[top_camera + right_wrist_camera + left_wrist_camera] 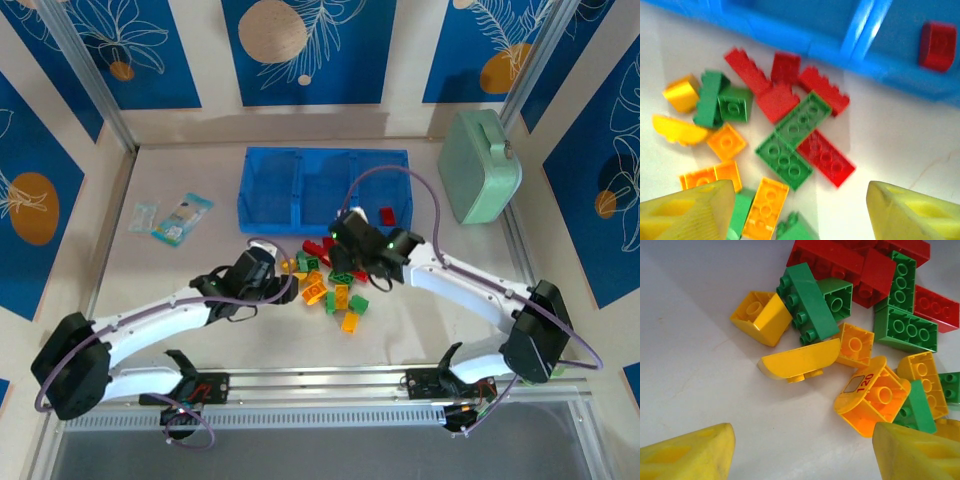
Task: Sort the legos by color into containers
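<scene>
The legos [328,280] lie in a loose heap of red, green and orange-yellow bricks just in front of the blue tray [270,180] with its three containers. One red brick [387,215] lies in the right container, and the same red brick [938,45] is in the right wrist view. My left gripper [805,455] hovers open at the heap's left edge over bare table, near a yellow brick marked 120 [872,395]. My right gripper [800,215] stands open above the heap, over a green plate [785,157] and a red plate [826,157]. Neither holds anything.
A mint-green rounded case [480,168] stands at the back right beside the tray. Two pale packets [182,218] lie at the back left. A metal rail [320,380] runs along the near edge between the arm bases.
</scene>
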Tool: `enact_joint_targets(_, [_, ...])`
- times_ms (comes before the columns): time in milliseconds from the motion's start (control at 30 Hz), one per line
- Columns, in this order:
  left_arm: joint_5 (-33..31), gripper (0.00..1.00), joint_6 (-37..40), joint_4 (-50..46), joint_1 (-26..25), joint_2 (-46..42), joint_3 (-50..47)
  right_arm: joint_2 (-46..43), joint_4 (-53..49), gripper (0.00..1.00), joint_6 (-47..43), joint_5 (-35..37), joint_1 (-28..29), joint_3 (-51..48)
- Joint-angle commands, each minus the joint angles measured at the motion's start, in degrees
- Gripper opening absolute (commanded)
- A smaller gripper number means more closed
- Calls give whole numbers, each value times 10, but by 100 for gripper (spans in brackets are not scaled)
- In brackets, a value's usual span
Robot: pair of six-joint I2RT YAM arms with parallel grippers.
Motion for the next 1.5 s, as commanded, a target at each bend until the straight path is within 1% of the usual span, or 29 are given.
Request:
enact_joint_targets(0, [2, 73, -7, 13, -4, 28, 28, -53, -4, 77, 83, 56, 44, -41])
enact_joint_targets(67, [5, 73, -9, 16, -5, 50, 36, -72, -10, 83, 106, 61, 65, -56])
enact_joint_targets(200, [12, 73, -15, 27, -5, 86, 49, -88, -16, 85, 130, 83, 104, -67])
enact_joint_targets(367, [20, 73, -21, 38, -4, 120, 60, -63, -35, 85, 150, 87, 111, -57])
enact_joint_targets(400, [19, 73, -22, 39, -5, 127, 62, -57, -42, 86, 155, 91, 110, -53])
enact_joint_targets(467, [16, 73, -22, 38, -5, 139, 67, -50, -56, 87, 165, 84, 97, -48])
enact_joint_targets(533, [12, 73, -22, 34, -5, 150, 72, -45, -67, 87, 170, 62, 73, -46])
enact_joint_targets(700, [4, 72, -18, 27, -5, 174, 87, -56, -67, 86, 169, 6, 19, -62])
enact_joint_targets(767, [2, 72, -18, 26, -4, 184, 92, -65, -63, 86, 170, -7, 6, -73])
enact_joint_targets(1100, [-21, 72, -22, 7, -3, 238, 130, -111, -55, 86, 183, -15, -7, -115])
enact_joint_targets(1467, [-44, 72, -14, -29, -3, 296, 176, -121, -48, 86, 183, -17, -12, -125])
